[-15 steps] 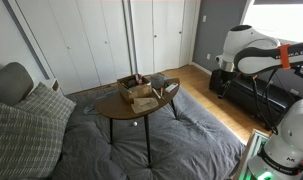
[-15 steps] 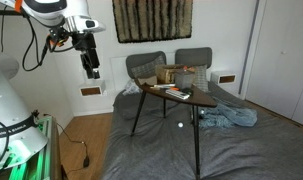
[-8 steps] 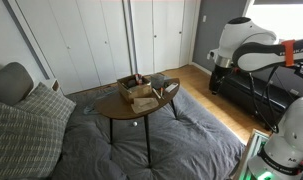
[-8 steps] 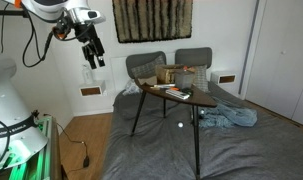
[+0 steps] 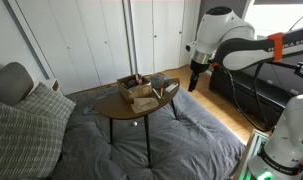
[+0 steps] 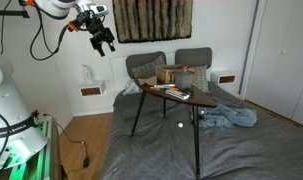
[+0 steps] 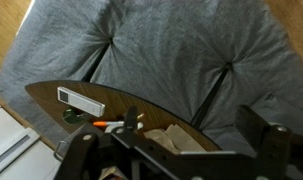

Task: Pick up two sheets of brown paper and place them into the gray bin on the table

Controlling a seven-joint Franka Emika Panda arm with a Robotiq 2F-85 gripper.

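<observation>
The claw point(image 6: 105, 44) hangs well off the tabletop's point(image 5: 109, 105) edge, fingers spread wide, empty. On the tabletop lie the sheets of brown paper point(image 5: 144, 103) beside the gray bin point(image 5: 158, 81).

Your white jointed arm point(image 5: 231, 35) comes in from the right in an exterior view, with its bulky upper joints raised high and the last links bending down toward the left. At its wrist your black two-fingered gripper point(image 5: 193, 82) hangs in the air, pointing downward. In an exterior view the gripper point(image 6: 105, 42) sits high at the far left, tilted, with its fingers point(image 6: 97, 46) parted. In the wrist view your dark fingers point(image 7: 79, 150) stand wide apart along the near edge.
</observation>
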